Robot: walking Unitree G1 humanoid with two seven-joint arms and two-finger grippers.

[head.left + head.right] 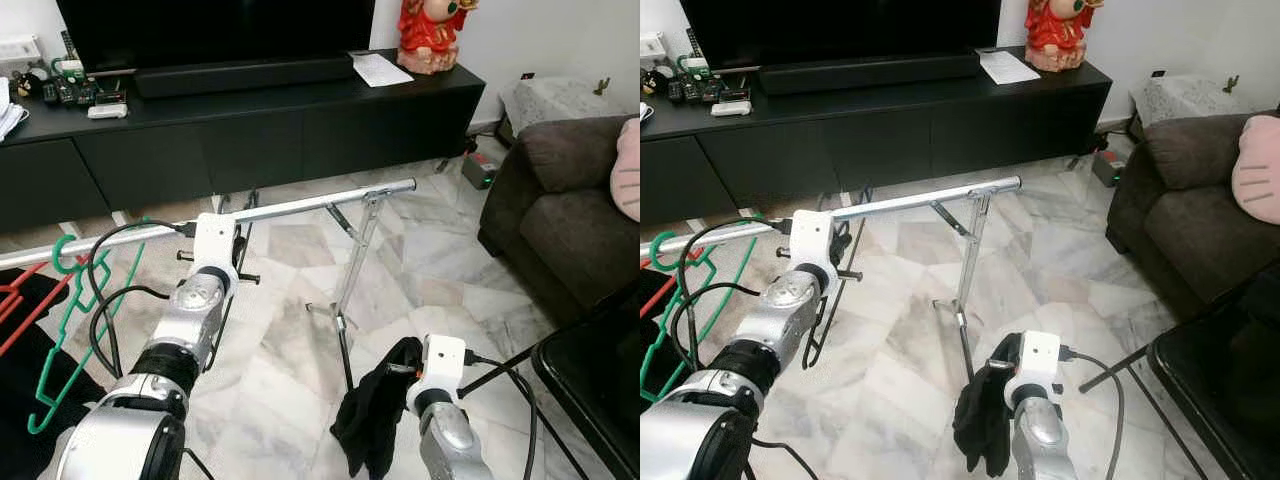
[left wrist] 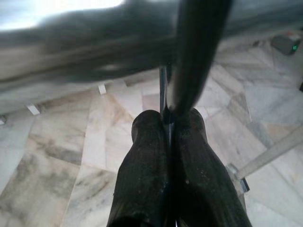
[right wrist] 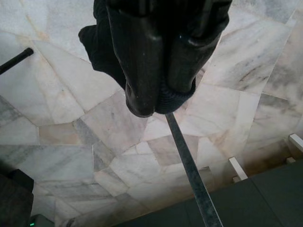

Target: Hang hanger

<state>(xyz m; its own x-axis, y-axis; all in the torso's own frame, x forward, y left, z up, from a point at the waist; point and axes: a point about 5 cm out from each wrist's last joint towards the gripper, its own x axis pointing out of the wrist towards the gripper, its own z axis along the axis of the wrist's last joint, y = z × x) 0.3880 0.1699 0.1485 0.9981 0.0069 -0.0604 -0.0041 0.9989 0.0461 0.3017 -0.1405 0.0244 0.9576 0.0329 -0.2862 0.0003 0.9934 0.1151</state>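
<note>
A silver clothes rail [image 1: 320, 200] on a folding stand runs across the marble floor in front of me. My left gripper [image 2: 167, 118] is up at the rail, shut on the thin wire of a black hanger [image 1: 828, 305]. The hanger's hook [image 2: 196, 52] rises against the blurred rail. The hanger's frame dangles below my left wrist. A green hanger [image 1: 62, 300] and a red one [image 1: 22, 300] hang from the rail's left end. Low on the right, my right gripper [image 3: 161, 101] is shut on a black garment [image 1: 372, 415] that droops toward the floor.
A long black TV console [image 1: 250, 130] stands behind the rail, with a red figurine [image 1: 428, 35] on top. A brown sofa [image 1: 570, 200] is at the right, and a black frame [image 1: 590, 380] sits in the near right corner. Dark cloth [image 1: 25, 390] lies under the hangers on the left.
</note>
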